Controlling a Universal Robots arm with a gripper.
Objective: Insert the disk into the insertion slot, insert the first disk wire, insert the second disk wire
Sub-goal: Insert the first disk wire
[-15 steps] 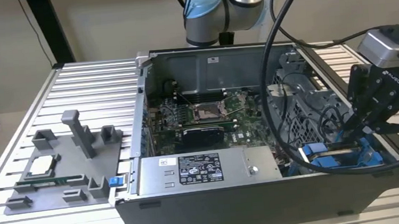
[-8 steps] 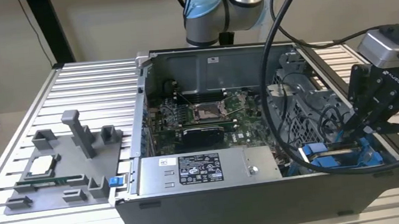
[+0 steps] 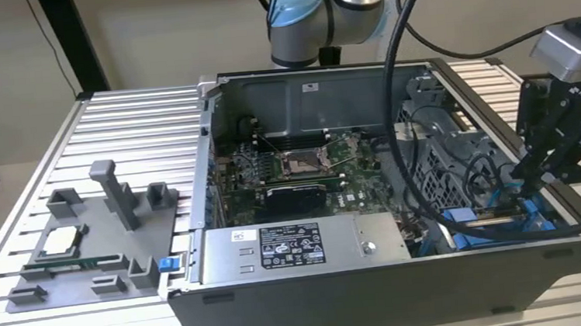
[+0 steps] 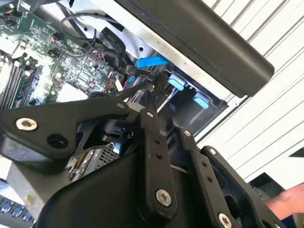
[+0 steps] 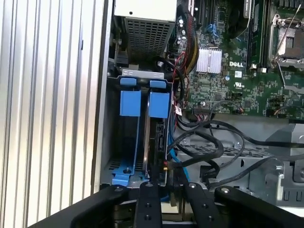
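Note:
The disk (image 5: 156, 142) stands on edge inside the insertion slot (image 5: 114, 142), its blue carrier tab (image 5: 159, 104) beside a second blue tab (image 5: 130, 102). In the exterior view the slot's blue rails (image 3: 463, 215) lie at the case's right front corner. My gripper (image 3: 529, 183) reaches down into that corner. In both wrist views its fingers (image 4: 142, 123) draw together at the disk's end, where the gripper (image 5: 167, 178) meets a dark plug with red and yellow leads (image 5: 165, 164). A blue flat wire (image 4: 153, 61) and a black plug (image 4: 141, 72) lie just past the gripper (image 4: 146, 97).
The open case holds the motherboard (image 3: 291, 171) and a grey labelled power-supply box (image 3: 276, 250). Loose black cables (image 5: 213, 142) cross a metal cage beside the slot. A grey fixture tray (image 3: 89, 241) sits on the ribbed table at the exterior view's left. A hand (image 4: 289, 199) shows outside the case.

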